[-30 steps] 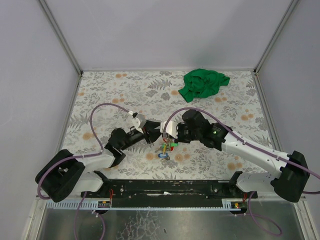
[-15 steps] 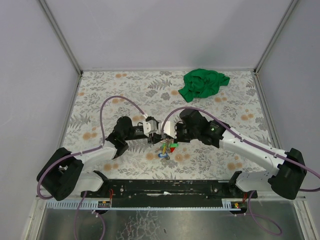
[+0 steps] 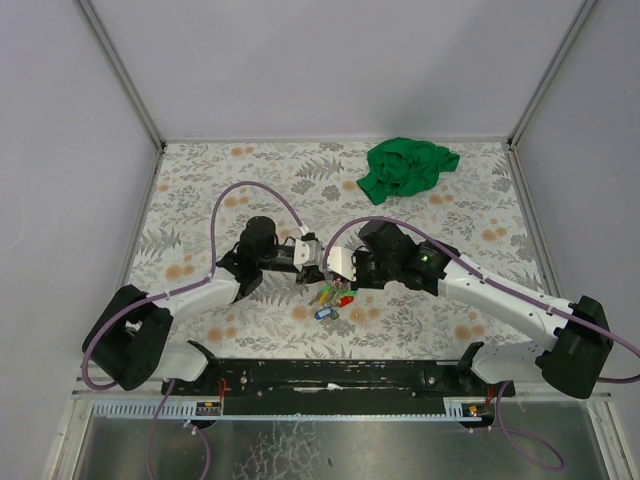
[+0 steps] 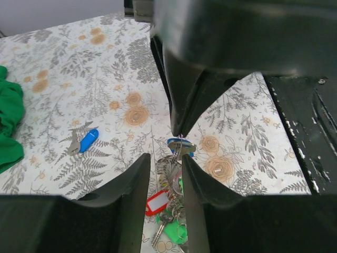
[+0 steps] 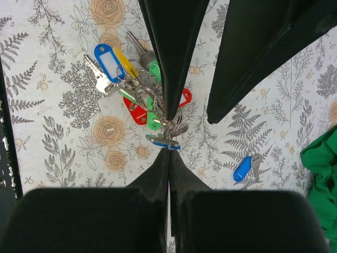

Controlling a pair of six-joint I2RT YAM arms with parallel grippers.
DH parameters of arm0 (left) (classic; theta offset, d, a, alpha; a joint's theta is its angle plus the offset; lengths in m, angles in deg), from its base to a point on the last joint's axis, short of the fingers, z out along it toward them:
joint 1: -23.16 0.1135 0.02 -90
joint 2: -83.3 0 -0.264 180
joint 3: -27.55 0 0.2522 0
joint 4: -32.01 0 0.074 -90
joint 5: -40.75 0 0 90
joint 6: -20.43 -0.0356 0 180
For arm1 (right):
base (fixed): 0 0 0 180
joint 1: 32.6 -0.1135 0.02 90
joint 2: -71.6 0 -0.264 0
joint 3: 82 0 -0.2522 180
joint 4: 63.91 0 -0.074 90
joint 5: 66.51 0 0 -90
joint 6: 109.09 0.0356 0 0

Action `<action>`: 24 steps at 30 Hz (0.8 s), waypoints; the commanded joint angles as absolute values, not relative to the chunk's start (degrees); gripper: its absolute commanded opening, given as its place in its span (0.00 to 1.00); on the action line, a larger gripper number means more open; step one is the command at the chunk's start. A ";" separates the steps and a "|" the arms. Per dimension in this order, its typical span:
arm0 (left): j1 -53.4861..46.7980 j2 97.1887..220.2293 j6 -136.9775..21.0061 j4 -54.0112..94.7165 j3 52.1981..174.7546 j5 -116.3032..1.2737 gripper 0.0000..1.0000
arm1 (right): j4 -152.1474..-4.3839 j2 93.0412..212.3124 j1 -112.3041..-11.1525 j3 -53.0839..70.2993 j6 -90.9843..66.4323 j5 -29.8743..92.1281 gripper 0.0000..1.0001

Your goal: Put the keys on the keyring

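Observation:
The keys [image 5: 138, 100] form a bunch with blue, yellow, red and green tags hanging in the air from my right gripper's tips; they also show in the overhead view as keys [image 3: 338, 298]. My right gripper [image 5: 169, 151] is shut, its tips pinching the silvery keyring [image 5: 171, 129] beside a blue tag at the bunch's top. My left gripper [image 4: 166, 169] stands open, one finger on each side of the keys [image 4: 167, 203]. The right gripper's tips [image 4: 179, 132] come down just beyond it. One blue-tagged key [image 4: 84, 141] lies apart on the table.
A crumpled green cloth [image 3: 405, 166] lies at the back right of the flowered table [image 3: 200, 190]. The loose blue key [image 5: 243, 167] sits between the bunch and that cloth. The black base rail [image 3: 340, 372] runs along the near edge.
My left gripper has swung in and turned toward the right gripper, and its fingers now straddle the key bunch. The right gripper has stayed shut and shifted slightly left.

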State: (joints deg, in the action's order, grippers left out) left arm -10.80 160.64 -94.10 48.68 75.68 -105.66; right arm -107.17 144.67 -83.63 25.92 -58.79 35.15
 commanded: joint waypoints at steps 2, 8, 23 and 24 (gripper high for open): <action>-10.29 163.05 -96.80 43.51 77.80 -108.79 0.30 | -104.30 144.19 -84.39 21.87 -59.78 37.15 0.00; -10.43 166.12 -96.41 42.96 79.70 -110.83 0.31 | -104.34 144.28 -84.54 21.53 -59.78 37.35 0.00; -10.32 167.21 -94.38 46.29 78.97 -111.55 0.33 | -100.83 141.25 -84.63 22.85 -59.74 36.25 0.00; -10.12 166.77 -93.76 47.48 78.34 -111.37 0.33 | -100.72 141.07 -84.57 22.99 -59.78 36.21 0.00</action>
State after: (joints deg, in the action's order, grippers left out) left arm -10.47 167.03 -95.13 46.11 80.68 -113.55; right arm -109.11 144.72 -83.63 25.92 -58.84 34.88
